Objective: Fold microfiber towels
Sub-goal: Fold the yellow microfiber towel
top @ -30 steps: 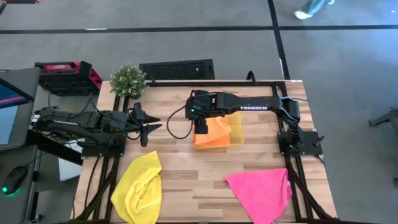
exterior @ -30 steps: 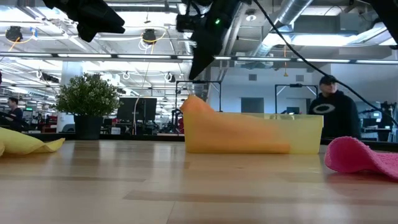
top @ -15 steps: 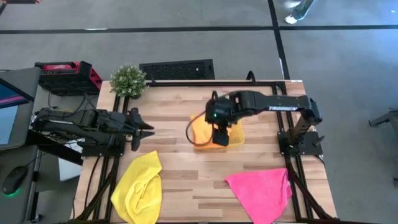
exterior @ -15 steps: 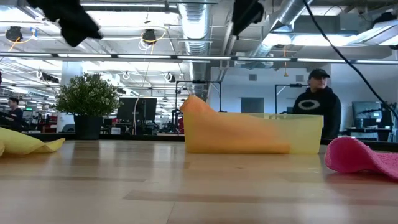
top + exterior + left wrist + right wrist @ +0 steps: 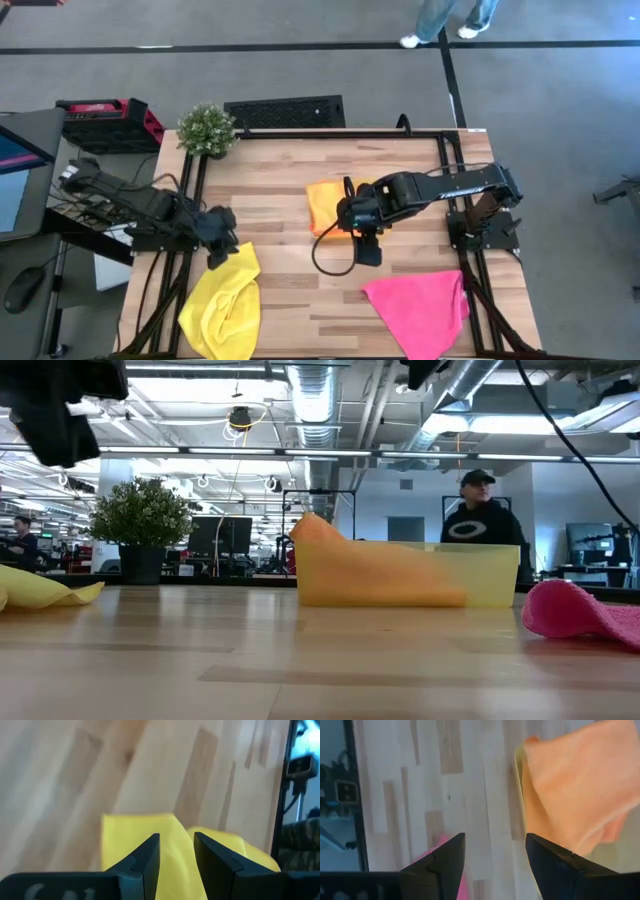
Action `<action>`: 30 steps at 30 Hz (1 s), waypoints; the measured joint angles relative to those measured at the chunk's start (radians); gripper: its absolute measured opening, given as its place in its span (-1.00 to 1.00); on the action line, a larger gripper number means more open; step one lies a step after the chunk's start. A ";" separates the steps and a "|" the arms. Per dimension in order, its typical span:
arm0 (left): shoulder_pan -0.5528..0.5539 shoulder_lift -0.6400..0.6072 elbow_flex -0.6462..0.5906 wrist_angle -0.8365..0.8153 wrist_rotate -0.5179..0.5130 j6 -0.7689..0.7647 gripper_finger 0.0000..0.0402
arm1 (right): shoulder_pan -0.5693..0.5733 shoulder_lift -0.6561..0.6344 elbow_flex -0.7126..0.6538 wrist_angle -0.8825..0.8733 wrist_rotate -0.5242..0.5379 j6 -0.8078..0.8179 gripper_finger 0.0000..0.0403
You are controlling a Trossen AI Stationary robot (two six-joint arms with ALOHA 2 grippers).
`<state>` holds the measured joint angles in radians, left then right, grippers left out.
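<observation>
A bright yellow towel (image 5: 222, 300) lies crumpled at the table's near left. My left gripper (image 5: 222, 246) hangs open above its far corner (image 5: 135, 827), tipped downward, nothing between the fingers. An orange towel (image 5: 325, 205) lies heaped in the translucent yellow tray (image 5: 490, 575), one corner (image 5: 312, 532) sticking up over the tray's end. My right gripper (image 5: 366, 246) stands open above bare wood just nearward of the tray, fingers wide apart (image 5: 495, 855). A pink towel (image 5: 420, 305) lies at the near right.
A potted plant (image 5: 207, 128) stands at the table's far left corner, with a black grille (image 5: 285, 110) behind the far edge. A red case (image 5: 105, 118) sits off the table. A person (image 5: 478, 520) stands in the room behind. Bare wood lies between the yellow and pink towels.
My right gripper has gone from over the orange towel toward the table's near edge and slightly right, rising; the towel stays in the tray. My left gripper has swung toward the near edge and tipped downward, coming over the yellow towel's far corner. Both stay open.
</observation>
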<state>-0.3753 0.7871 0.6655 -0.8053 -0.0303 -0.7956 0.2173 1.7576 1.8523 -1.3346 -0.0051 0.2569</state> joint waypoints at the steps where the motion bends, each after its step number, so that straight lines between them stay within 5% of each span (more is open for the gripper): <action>1: -0.025 0.028 0.000 0.003 0.000 -0.034 -0.44 | 0.001 0.000 0.000 -0.017 0.000 0.000 0.16; 13: -0.231 0.417 0.000 0.011 -0.001 -0.403 -0.44 | 0.005 0.000 0.000 -0.052 0.002 -0.027 0.16; 22: -0.216 0.649 0.000 0.111 0.061 -0.366 -0.44 | 0.005 0.000 0.000 -0.041 0.002 -0.029 0.16; 30: -0.113 0.711 0.008 0.178 0.072 -0.207 -0.44 | 0.005 0.000 0.000 -0.041 0.002 -0.030 0.16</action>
<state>-0.4883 1.4978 0.6739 -0.6272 0.0419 -1.0025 0.2222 1.7576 1.8519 -1.3756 -0.0032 0.2273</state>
